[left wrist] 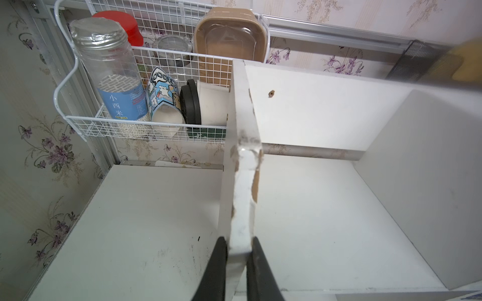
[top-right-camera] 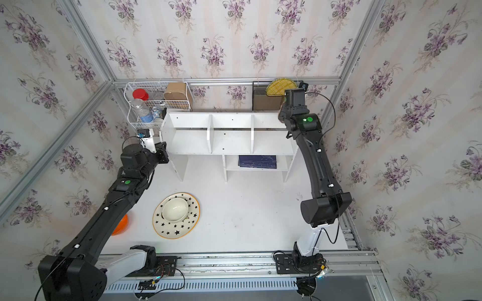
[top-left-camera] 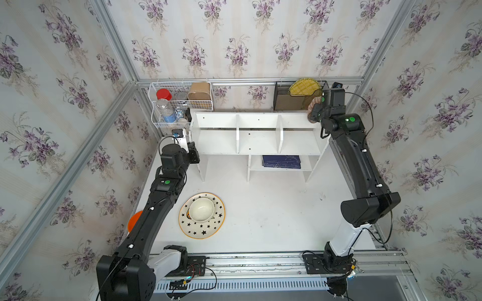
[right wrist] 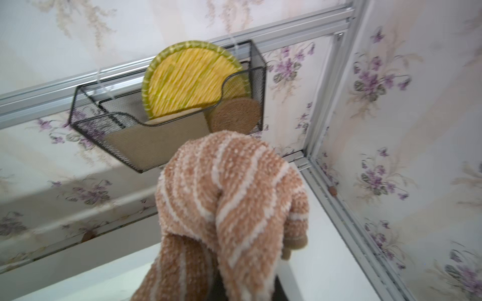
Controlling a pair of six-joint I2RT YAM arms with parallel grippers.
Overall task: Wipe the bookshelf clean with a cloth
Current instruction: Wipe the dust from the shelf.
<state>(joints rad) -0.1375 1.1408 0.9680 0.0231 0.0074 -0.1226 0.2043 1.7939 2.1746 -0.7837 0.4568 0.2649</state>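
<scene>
The bookshelf [top-left-camera: 258, 140] [top-right-camera: 229, 138] stands white against the back wall, with three upper compartments and a small lower shelf. My left gripper [top-left-camera: 194, 153] [left wrist: 239, 243] is shut on the front edge of its chipped left side panel [left wrist: 243, 182], one black finger on each face. Over the shelf's top right corner, my right gripper [top-left-camera: 317, 112] [right wrist: 245, 286] is shut on the cloth [top-left-camera: 311, 106] [right wrist: 229, 198], a tan-pink striped towel. The towel is bunched up and hides the jaws.
A white wire basket [top-left-camera: 170, 85] with a bottle and jars hangs at the back left, touching the shelf. A black mesh rack [top-left-camera: 283, 103] with a yellow woven mat [top-left-camera: 303, 87] hangs just behind the cloth. A star plate [top-left-camera: 214, 229] holding a bowl [top-left-camera: 201, 209] and an orange bowl [top-left-camera: 134, 220] sit in front. A dark book [top-left-camera: 281, 161] lies on the lower shelf.
</scene>
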